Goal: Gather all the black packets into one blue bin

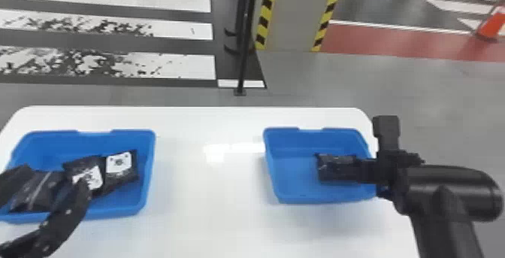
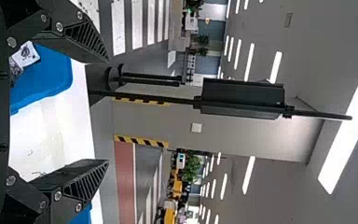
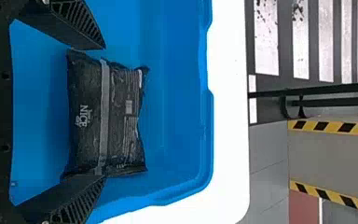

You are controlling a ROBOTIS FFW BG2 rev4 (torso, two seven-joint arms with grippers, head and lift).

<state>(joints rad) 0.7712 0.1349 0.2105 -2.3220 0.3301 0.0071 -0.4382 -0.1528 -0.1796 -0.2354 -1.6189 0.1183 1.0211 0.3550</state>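
Head view gives us two blue bins on a white worktop (image 1: 210, 223), set well apart. In the left blue bin (image 1: 150, 144) we see several black packets: two with white labels, one (image 1: 120, 161) lying against the other (image 1: 91, 177), and a packet with a pale stripe (image 1: 35, 193) nearer the bin's left end. Over that bin is the left gripper (image 1: 50, 180), its jaws wide apart with nothing between them, as the left wrist view lets us see. Inside the right blue bin (image 1: 287, 197) is a single black packet (image 1: 334, 167), with the right gripper (image 1: 361, 170) reaching in over the bin's right side. From the right wrist view we find its jaws spread too, one at either end of this packet; whether they touch it, we cannot tell. Past the worktop stand a thin black pole (image 1: 243, 50) and a grey pillar (image 1: 295, 12) edged in yellow-and-black stripes.
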